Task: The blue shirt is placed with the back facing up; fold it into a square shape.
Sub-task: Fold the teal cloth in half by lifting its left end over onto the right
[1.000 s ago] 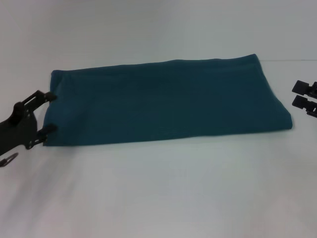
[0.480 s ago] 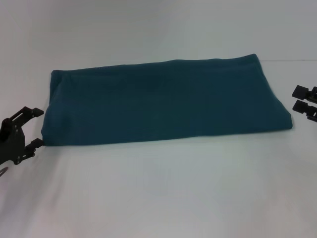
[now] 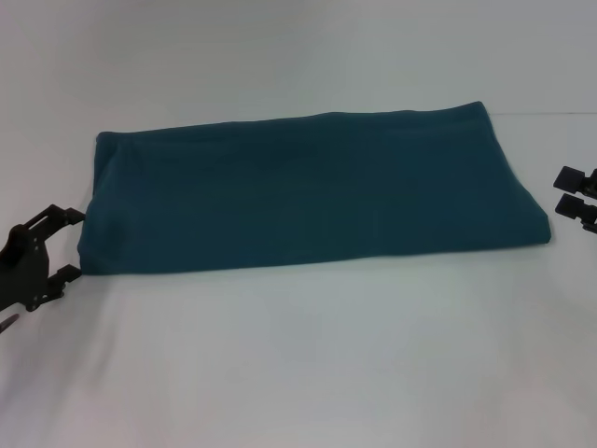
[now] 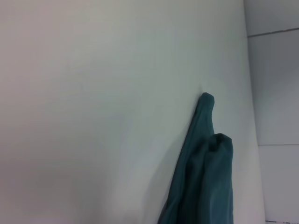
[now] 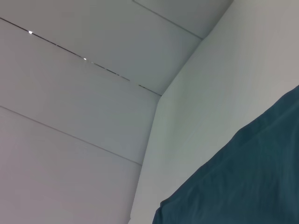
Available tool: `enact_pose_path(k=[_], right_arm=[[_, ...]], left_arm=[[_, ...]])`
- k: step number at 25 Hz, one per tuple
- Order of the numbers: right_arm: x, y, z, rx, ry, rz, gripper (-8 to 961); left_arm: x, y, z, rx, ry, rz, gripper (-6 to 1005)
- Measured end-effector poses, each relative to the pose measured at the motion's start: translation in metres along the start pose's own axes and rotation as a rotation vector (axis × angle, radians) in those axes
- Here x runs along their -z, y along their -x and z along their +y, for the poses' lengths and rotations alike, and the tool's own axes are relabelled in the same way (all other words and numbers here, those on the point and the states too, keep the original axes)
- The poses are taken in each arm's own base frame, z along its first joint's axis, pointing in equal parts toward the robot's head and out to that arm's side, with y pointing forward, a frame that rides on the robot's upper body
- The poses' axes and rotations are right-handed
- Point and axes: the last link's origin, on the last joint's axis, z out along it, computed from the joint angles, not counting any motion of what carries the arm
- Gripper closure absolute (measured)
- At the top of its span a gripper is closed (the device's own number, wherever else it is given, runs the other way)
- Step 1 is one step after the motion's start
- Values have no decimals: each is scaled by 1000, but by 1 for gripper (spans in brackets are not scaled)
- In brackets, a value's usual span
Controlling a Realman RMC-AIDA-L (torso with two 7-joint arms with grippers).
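Head view showed the blue shirt point(image 3: 312, 191) folded into a long band mid-table, soft and limp, best pinched at its short ends. Left gripper point(image 3: 63, 245) gaped empty beside it; right gripper point(image 3: 572, 192) also empty, mostly open.

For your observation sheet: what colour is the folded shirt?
Plain dark teal-blue; the blue shirt shows best in the head view.
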Motion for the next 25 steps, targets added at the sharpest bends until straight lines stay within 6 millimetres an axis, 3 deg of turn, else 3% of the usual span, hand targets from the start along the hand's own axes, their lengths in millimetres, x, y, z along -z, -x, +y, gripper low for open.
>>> enact_pose_path(k=[13, 25], right_arm=[[1, 0, -1, -2, -7, -6, 266], [1, 2, -2, 0, -15, -12, 266]], left_arm=[[-1, -2, -1, 10, -13, 14, 121], [-14, 7, 5, 10, -11, -27, 130]])
